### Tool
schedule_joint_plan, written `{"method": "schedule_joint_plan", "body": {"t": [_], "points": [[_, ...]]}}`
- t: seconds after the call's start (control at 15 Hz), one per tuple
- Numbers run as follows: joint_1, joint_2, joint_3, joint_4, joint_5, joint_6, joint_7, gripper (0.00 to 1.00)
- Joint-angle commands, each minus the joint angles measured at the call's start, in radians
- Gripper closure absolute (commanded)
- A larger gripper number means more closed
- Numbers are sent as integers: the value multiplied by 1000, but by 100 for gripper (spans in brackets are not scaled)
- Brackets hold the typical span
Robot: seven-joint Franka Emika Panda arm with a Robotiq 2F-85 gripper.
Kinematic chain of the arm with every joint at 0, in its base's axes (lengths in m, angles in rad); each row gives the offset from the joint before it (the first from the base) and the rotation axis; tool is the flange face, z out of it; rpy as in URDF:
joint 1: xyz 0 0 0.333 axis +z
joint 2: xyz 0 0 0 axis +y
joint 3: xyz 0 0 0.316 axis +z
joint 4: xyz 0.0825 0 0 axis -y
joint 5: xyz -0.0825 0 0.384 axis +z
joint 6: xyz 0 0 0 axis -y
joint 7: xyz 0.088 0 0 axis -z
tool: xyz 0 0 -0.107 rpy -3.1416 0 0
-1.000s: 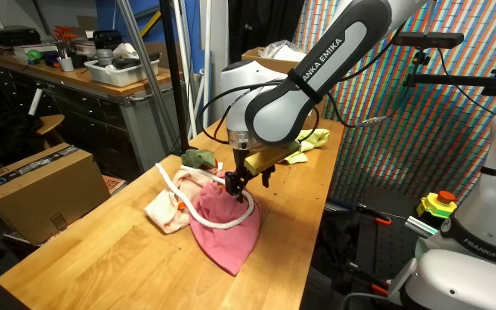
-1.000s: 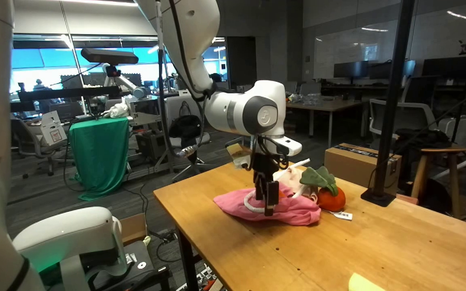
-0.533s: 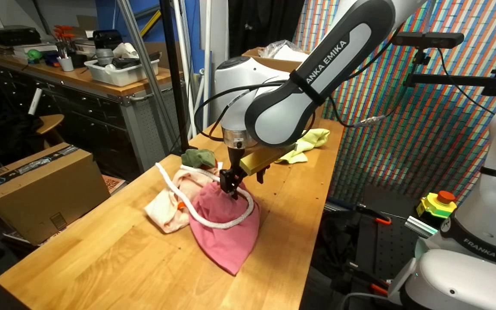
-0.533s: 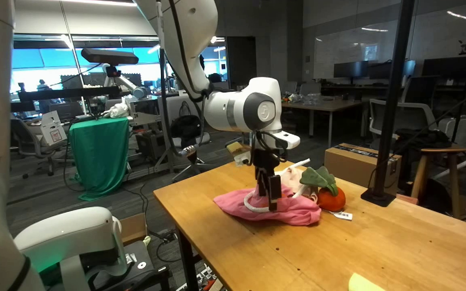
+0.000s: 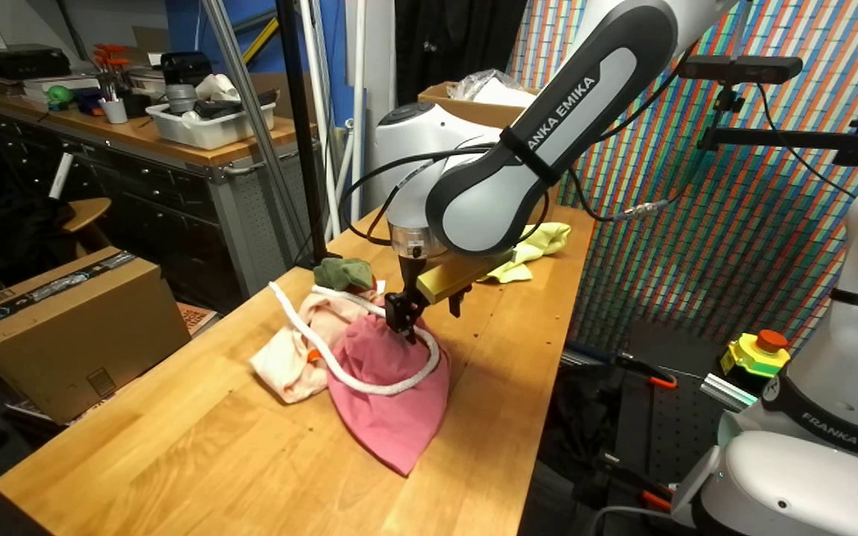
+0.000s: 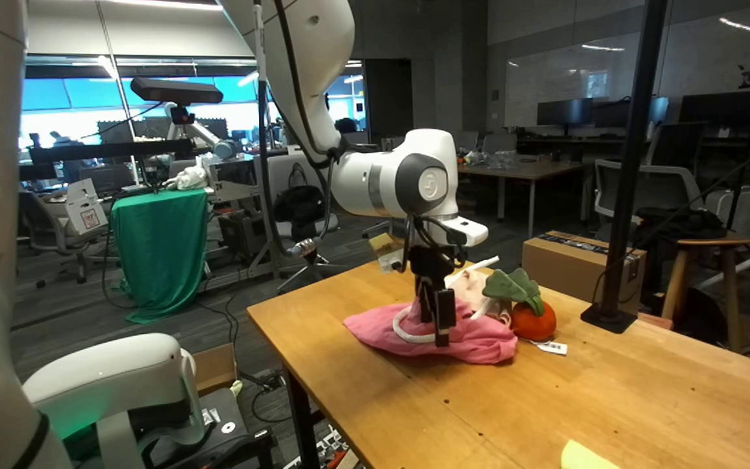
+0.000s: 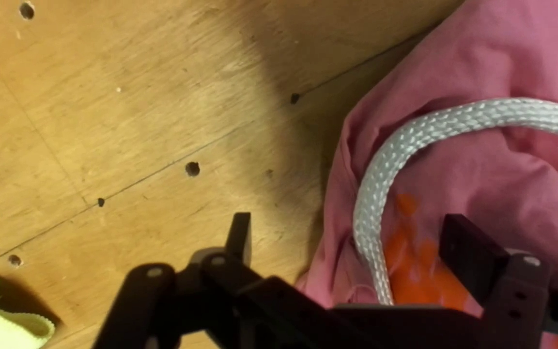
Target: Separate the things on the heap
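A pink cloth (image 5: pixel 399 432) lies crumpled on the table, with an orange mark showing in the wrist view. A white cord (image 5: pixel 339 376) lies looped over it; its curve shows in the wrist view (image 7: pixel 419 133). A cream cloth (image 5: pixel 280 366) lies beside and partly under the cord. A red ball (image 6: pixel 534 322) with green leaves (image 5: pixel 343 274) sits at the heap's edge. A yellow-green cloth (image 5: pixel 544 242) lies apart. My gripper (image 7: pixel 347 216) is open and empty, low over the pink cloth, with the cord between its fingers' lines; contact cannot be told.
A black post (image 6: pixel 619 195) stands at the table edge by the ball. A brown cardboard box (image 5: pixel 86 335) is off the table, and another box (image 5: pixel 474 104) stands behind the arm. The wooden table's edge (image 5: pixel 522 514) runs along the robot side.
My gripper has shifted slightly toward the green leaves and up, then back a little and down. The cloths, cord and ball have not moved.
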Motion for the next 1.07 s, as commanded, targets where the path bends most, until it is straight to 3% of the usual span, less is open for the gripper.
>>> {"method": "schedule_joint_plan", "body": {"t": [0.0,1.0], "points": [[4,9,-12,-2,-8,20,23,0],[10,-61,-10,-68,-10,4,91,0]]}}
